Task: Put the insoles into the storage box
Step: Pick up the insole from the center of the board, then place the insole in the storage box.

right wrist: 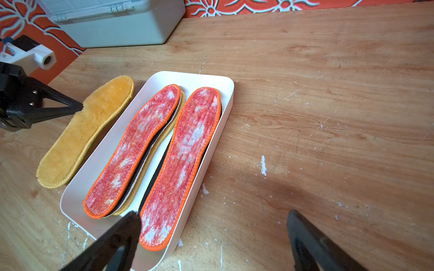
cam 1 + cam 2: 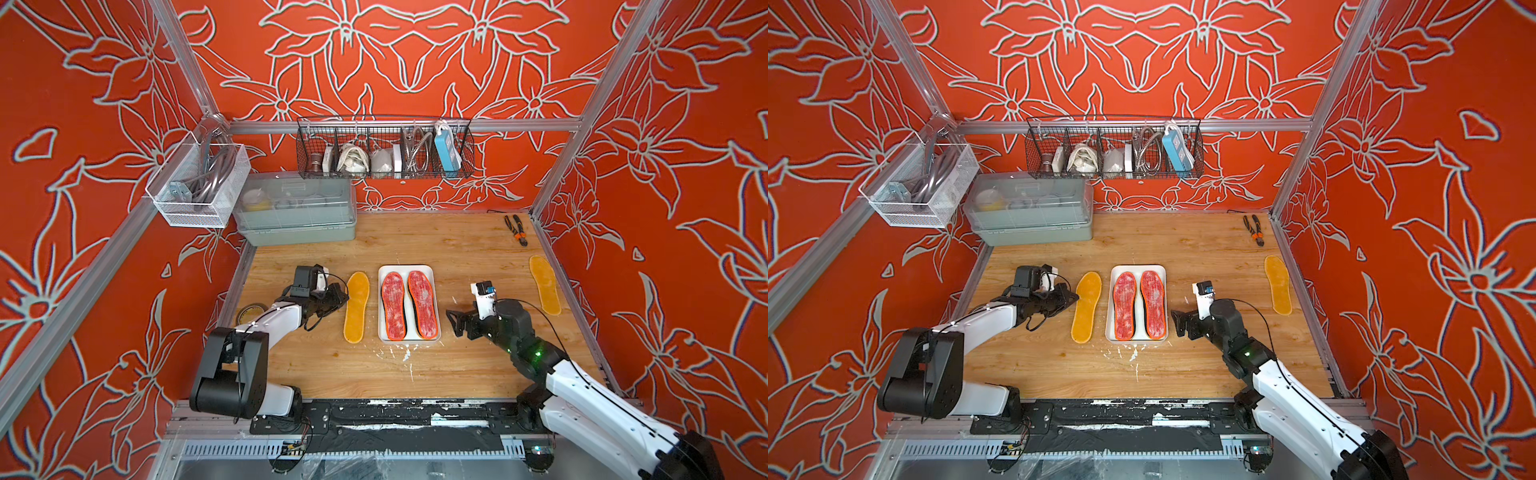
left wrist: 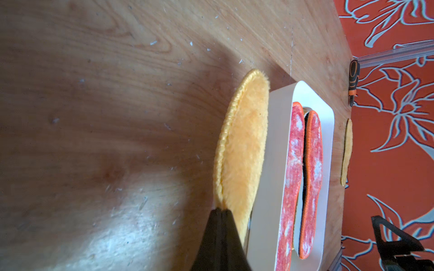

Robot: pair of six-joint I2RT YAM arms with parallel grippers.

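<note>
Top view: two mottled insoles (image 2: 393, 306) (image 2: 423, 304) in storage box (image 2: 384, 274), two yellow insoles (image 2: 357, 306) (image 2: 545, 284) outside.

Under the two red-white insoles (image 1: 131, 150) in the storage box (image 1: 73, 194), only black and yellow edges of further insoles are seen; their number cannot be counted. The contents of the grey-green container (image 2: 299, 236) are blurred by its translucent lid (image 2: 295, 197). The left gripper (image 3: 219, 211) is cut off by the picture's edge, and whether the yellow insole (image 3: 244, 145) is pinched between its closed tips cannot be told.
</note>
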